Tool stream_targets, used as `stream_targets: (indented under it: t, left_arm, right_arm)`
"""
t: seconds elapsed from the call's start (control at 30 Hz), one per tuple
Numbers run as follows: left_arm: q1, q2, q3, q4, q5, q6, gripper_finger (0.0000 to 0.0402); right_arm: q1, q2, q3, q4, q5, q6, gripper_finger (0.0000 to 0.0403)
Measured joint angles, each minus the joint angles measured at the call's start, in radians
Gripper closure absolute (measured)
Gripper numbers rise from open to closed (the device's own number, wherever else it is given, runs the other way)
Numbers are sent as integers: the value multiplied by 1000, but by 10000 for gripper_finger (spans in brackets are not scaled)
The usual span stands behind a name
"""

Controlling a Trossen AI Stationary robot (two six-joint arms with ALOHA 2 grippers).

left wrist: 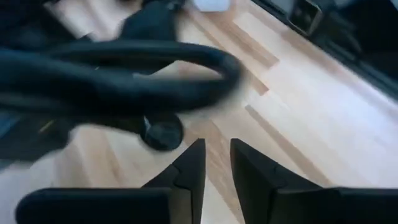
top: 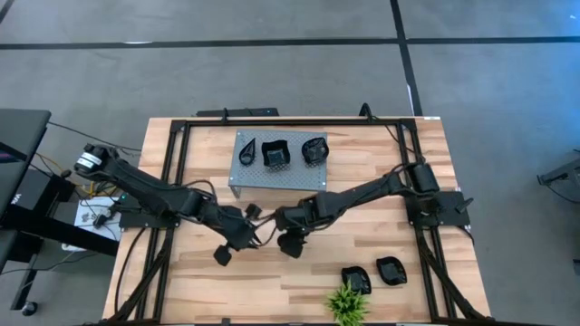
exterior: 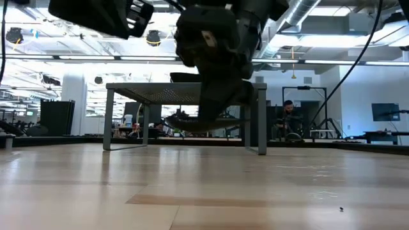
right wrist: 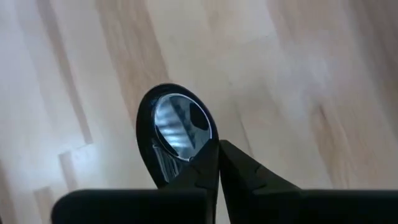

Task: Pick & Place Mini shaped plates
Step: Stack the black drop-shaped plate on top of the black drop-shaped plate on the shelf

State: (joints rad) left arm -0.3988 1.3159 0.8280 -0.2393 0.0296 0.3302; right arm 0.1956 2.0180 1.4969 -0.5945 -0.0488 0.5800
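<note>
High view: wooden table (top: 381, 181) fills mid-frame, grey perforated stand (top: 249, 177) upper centre carrying three black plates (top: 274, 153); two loose plates (top: 391, 270) wait lower right by a green plant (top: 346, 303), so roughly midway, I'd judge. Right gripper (right wrist: 219, 163), frame centre, pinches a rounded plate (right wrist: 177, 127) by its rim above the boards. Left gripper (left wrist: 216, 163) alongside, fingers slightly parted, empty.
</note>
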Motion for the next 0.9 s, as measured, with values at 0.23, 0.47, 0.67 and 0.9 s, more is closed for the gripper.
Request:
stream_targets:
  t: [0.23, 0.47, 0.67, 0.9]
  left_arm:
    - [0, 176, 0, 144, 13, 206, 305]
    - [0, 289, 0, 273, -83, 283, 270]
    - [1, 307, 0, 282, -103, 280, 271]
    - [-25, 258, 0, 269, -141, 267, 299]
  right_arm:
    - [-23, -4, 0, 1, -3, 84, 401]
    - [-17, -5, -2, -11, -4, 106, 398]
    - [-13, -5, -2, -17, -9, 152, 401]
    - [-22, -19, 3, -15, -35, 163, 399]
